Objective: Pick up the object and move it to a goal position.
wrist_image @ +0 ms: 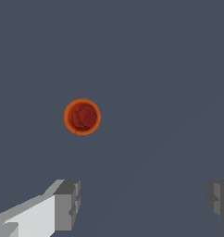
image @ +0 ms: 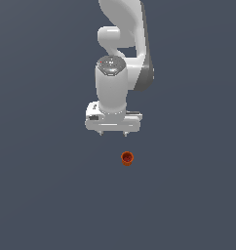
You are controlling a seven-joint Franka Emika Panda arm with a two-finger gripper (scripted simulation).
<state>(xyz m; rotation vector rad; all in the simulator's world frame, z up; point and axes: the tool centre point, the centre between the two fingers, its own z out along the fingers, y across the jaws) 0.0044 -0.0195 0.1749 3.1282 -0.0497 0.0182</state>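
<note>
Object [image: 127, 158], the tiny orange-red cup, stands upright on the worktop [image: 42, 195] near the arm's 5 o'clock in the exterior view, outside your wide-apart, empty jaws, so descend uncentred and 1 finger [wrist_image: 66, 203] could topple it.

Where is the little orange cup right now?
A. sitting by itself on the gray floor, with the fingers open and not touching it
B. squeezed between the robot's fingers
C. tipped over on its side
A: the orange cup stands upright and alone, apart from the wide-open gripper.
</note>
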